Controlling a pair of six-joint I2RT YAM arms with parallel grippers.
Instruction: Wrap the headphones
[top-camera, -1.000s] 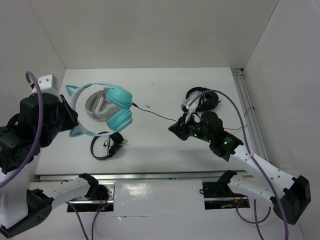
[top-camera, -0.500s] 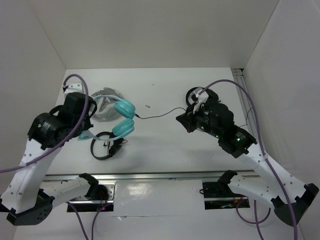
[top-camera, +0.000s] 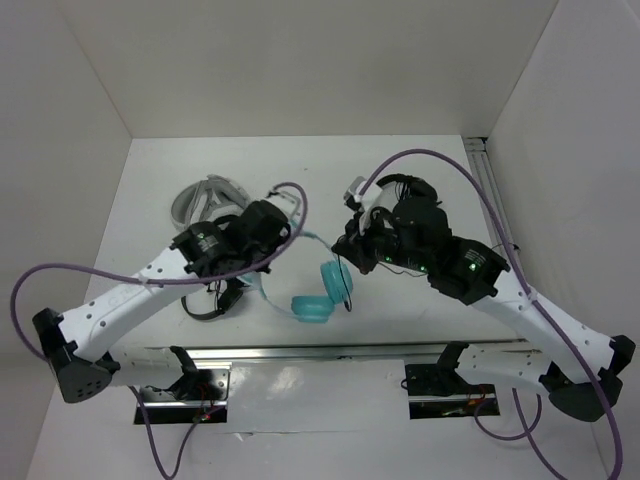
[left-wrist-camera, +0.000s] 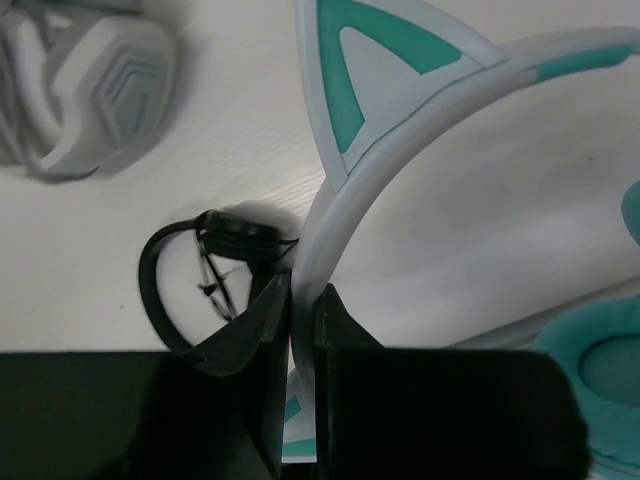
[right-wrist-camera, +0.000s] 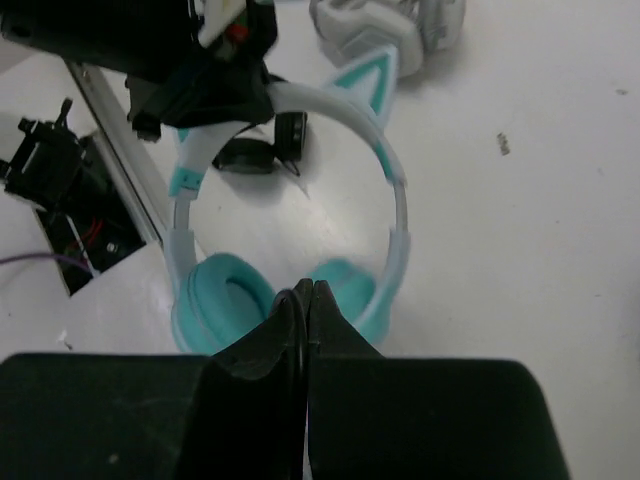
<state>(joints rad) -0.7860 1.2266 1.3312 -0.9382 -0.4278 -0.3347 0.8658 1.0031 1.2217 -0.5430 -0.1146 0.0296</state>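
The headphones (top-camera: 336, 278) are above the front middle of the surface (top-camera: 300, 170), between the two arms. The left pincer (left-wrist-camera: 302, 295) is clamped on the white headband (left-wrist-camera: 330, 215), its two dark fingers pressed flat against either side of the band, just below a cat ear (left-wrist-camera: 365, 70) with a teal centre. From that grip the band arcs away toward the right arm, with teal strips let into its white shell.

The two round teal earcups (right-wrist-camera: 225, 295) sit side by side at the lower end of the band, nearest the front edge of the surface, their padded faces turned toward the right wrist camera. They hang well above the surface.

The right pincer (right-wrist-camera: 305, 292) is closed tight, fingertips meeting just beside the earcups. A thin black cable (top-camera: 348, 296) runs from its tips down past the nearer cup and appears nipped between them.

Behind the left arm lie the grey headphones (left-wrist-camera: 100, 90), folded, near the back left of the surface. The black headphones (left-wrist-camera: 240, 232) lie close beside the held headband, partly under the left arm in the top view. No lettering on any of the three sets is legible.
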